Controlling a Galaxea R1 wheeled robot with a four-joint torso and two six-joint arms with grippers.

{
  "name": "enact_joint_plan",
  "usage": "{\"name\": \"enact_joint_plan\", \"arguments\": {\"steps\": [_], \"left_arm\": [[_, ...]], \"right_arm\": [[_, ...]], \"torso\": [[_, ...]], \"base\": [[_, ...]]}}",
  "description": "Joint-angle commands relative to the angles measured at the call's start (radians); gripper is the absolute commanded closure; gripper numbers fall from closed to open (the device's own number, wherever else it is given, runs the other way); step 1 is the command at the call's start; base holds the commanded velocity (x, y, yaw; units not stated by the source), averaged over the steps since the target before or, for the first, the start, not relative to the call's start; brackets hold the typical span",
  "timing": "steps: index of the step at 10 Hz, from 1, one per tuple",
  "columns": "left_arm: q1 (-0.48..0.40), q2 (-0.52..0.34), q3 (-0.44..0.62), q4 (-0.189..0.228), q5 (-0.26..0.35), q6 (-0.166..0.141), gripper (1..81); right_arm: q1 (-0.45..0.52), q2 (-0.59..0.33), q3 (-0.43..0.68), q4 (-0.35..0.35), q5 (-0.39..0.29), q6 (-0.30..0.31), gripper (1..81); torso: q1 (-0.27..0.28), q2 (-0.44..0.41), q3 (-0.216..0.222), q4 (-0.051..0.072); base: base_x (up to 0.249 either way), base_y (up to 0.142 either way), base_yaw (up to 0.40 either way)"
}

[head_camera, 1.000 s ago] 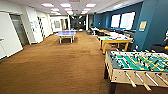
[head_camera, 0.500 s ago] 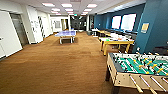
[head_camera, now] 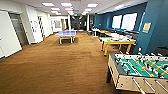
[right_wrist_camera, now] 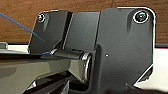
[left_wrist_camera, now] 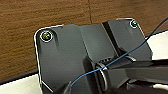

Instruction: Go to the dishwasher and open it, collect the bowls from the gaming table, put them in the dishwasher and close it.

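rolling over brown carpet (head_camera: pixel 62 65), i see the yellow gaming table (head_camera: pixel 117 43) ahead right past the foosball table (head_camera: pixel 140 72), bowls uncollected as far as i can judge, my claws' state unclear.

Camera moving forward across the games room

The foosball table (head_camera: pixel 140 72) now sits fuller at the near right, the yellow-legged table (head_camera: pixel 117 43) shows closer, and the blue ping-pong table (head_camera: pixel 66 33) has kept its place in view.
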Motion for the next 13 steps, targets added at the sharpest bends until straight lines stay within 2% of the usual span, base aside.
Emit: {"name": "enact_joint_plan", "arguments": {"steps": [1,13], "left_arm": [[-0.041,0.001,-0.001,-0.001,0.04,0.002,1.0],[-0.04,0.001,-0.001,-0.001,0.04,0.002,1.0]], "right_arm": [[0.05,0.005,0.005,-0.001,-0.046,-0.003,1.0],[0.046,0.005,0.005,-0.001,-0.046,-0.003,1.0]], "torso": [[0.0,0.0,0.0,0.0],[0.0,0.0,0.0,0.0]], "base": [[0.141,0.0,0.0],[0.152,0.0,0.0]]}}
